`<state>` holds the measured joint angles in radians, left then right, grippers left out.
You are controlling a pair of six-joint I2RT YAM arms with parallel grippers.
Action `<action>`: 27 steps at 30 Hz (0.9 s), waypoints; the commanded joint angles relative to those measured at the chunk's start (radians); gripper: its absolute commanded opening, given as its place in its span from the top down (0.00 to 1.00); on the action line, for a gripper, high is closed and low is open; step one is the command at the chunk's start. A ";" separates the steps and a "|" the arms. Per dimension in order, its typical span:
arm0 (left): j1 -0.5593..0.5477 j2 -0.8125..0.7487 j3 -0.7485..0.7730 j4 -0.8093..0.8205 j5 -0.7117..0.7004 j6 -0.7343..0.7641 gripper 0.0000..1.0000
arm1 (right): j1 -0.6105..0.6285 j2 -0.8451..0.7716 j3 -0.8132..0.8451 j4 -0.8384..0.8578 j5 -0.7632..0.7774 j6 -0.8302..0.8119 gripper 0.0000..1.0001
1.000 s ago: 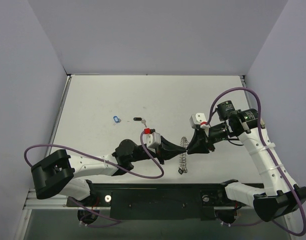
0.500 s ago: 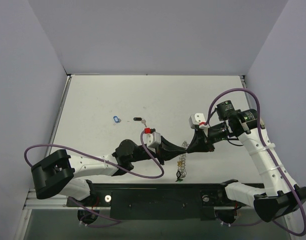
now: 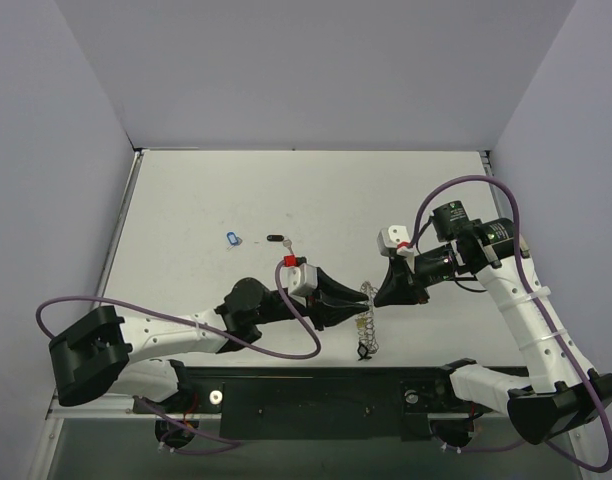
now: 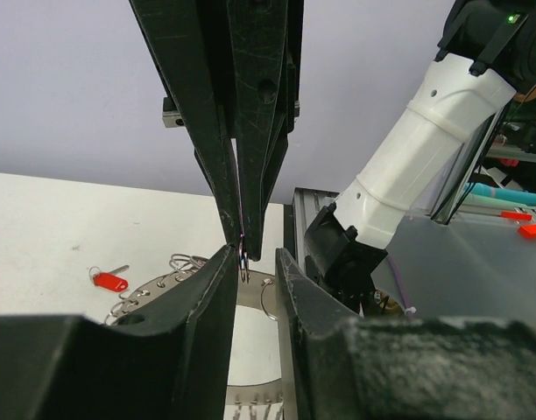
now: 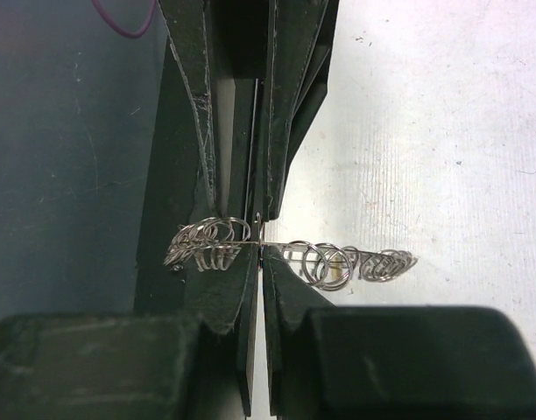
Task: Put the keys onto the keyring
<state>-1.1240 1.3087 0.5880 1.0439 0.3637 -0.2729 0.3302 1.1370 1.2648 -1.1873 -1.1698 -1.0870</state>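
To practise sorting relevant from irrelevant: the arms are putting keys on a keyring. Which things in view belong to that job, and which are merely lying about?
Job:
keyring
blue key
black key
red key

Lying about:
purple cables
black base plate

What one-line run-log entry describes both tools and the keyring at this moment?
right tool: shut on keyring | left tool: open, fingers either side of keyring | blue key: loose, apart from keyring

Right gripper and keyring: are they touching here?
Touching. In the right wrist view the right gripper is shut on the keyring, both fingers pressed against its thin wire.
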 commanded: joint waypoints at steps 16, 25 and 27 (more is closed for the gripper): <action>0.001 -0.068 0.105 -0.237 -0.025 0.115 0.59 | 0.015 -0.016 -0.025 0.022 -0.011 0.050 1.00; 0.001 -0.055 0.125 -0.257 0.001 0.115 0.63 | 0.017 -0.011 -0.025 0.022 -0.011 0.052 1.00; 0.000 -0.049 0.128 -0.260 0.004 0.115 0.65 | 0.017 -0.013 -0.024 0.023 -0.011 0.052 1.00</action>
<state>-1.1240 1.2678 0.6609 0.7876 0.3523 -0.1707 0.3374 1.1370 1.2411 -1.1580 -1.1469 -1.0435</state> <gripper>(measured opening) 0.366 0.005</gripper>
